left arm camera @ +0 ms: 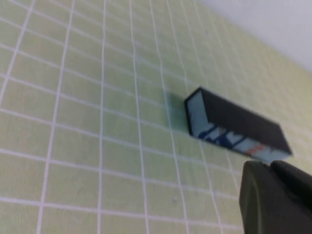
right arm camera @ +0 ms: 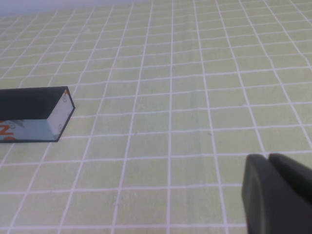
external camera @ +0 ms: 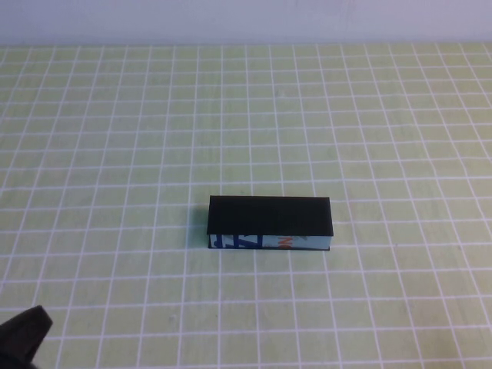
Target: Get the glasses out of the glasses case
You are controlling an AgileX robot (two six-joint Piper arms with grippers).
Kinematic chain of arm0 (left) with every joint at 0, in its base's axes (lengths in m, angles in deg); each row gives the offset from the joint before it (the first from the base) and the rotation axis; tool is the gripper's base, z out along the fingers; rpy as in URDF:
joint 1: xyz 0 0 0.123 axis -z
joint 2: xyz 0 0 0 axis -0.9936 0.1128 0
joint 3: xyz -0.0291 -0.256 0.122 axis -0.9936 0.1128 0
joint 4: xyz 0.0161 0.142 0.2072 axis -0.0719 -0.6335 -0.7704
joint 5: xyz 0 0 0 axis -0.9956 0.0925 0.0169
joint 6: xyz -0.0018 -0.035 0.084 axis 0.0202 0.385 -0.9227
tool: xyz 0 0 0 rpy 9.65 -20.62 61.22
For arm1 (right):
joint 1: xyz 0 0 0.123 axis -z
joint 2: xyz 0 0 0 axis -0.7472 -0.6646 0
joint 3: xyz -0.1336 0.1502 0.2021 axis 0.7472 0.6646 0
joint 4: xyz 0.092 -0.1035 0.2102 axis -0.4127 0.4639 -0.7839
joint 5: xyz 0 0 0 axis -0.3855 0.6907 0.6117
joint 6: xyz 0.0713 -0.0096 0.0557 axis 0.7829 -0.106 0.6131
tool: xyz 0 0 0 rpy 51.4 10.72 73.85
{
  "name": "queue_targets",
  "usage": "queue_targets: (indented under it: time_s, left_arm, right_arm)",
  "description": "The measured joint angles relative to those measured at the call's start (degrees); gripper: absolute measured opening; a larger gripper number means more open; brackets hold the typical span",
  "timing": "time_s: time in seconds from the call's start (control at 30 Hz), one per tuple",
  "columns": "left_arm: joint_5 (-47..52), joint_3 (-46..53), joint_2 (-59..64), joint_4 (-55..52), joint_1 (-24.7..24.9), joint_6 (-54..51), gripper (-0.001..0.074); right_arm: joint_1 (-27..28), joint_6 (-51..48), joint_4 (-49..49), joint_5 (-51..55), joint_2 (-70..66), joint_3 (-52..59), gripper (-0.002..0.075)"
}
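Left gripper (external camera: 23, 330): nearest the high camera, dark tip at the near left corner of the tabletop (external camera: 115, 115); well apart from the case; raised and moving.
Left fingers: pressed together in the left wrist view (left arm camera: 265, 195), nothing between them.
Right gripper (right arm camera: 273, 190): absent from the high view; seen only by its own wrist camera, hovering over bare grid, well apart from the case.
Right fingers: two dark pads (right arm camera: 258, 190) lying against each other, holding nothing.
Glasses case (external camera: 269, 223): mid-tabletop, lid down flat, long side across, pale blue printed front toward the robot; probably set so for reach from either side.
Glasses: not visible anywhere; presumably shut inside the case.
Task stage: judged not begun; lid not yet lifted.
All three views: black lid top.
Left wrist only: pale left end face of the case (left arm camera: 195, 114).
Right wrist only: opposite end face (right arm camera: 59, 111).
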Motion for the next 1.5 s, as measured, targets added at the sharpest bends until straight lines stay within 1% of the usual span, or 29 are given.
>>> queue_targets:
  time_s: [0.13,0.2,0.4,0.6,0.67,0.9,1.0,1.3,1.5]
  left_arm:
    - [8.38,-8.38,12.20,-3.59,0.00,-4.26,-0.0004]
    - [11.60,-12.78,18.91,-3.98,0.00,-8.09,-0.0004]
    - [18.13,-27.08,37.92,-3.37,0.00,-19.19,-0.0004]
    - [18.50,-40.07,54.05,0.79,0.58,-27.47,-0.0004]
    - [18.13,-43.61,59.04,1.33,1.91,-29.19,-0.0004]
    - [16.61,-54.79,74.29,2.64,9.48,-32.40,-0.0004]
    - [16.50,-59.57,81.05,2.75,11.41,-33.40,-0.0004]
    - [16.40,-71.30,97.03,3.82,11.88,-37.00,-0.0004]
    - [16.28,-75.34,103.69,5.02,11.88,-37.98,-0.0004]
  right_arm:
    - [0.00,0.00,0.00,0.00,0.00,0.00,-0.0018]
    - [0.00,0.00,0.00,0.00,0.00,0.00,-0.0018]
    - [0.00,0.00,0.00,0.00,0.00,0.00,-0.0018]
    - [0.00,0.00,0.00,0.00,0.00,0.00,-0.0018]
    - [0.00,0.00,0.00,0.00,0.00,0.00,-0.0018]
    - [0.00,0.00,0.00,0.00,0.00,0.00,-0.0018]
    - [0.00,0.00,0.00,0.00,0.00,0.00,-0.0018]
    - [0.00,0.00,0.00,0.00,0.00,0.00,-0.0018]
    - [0.00,0.00,0.00,0.00,0.00,0.00,-0.0018]
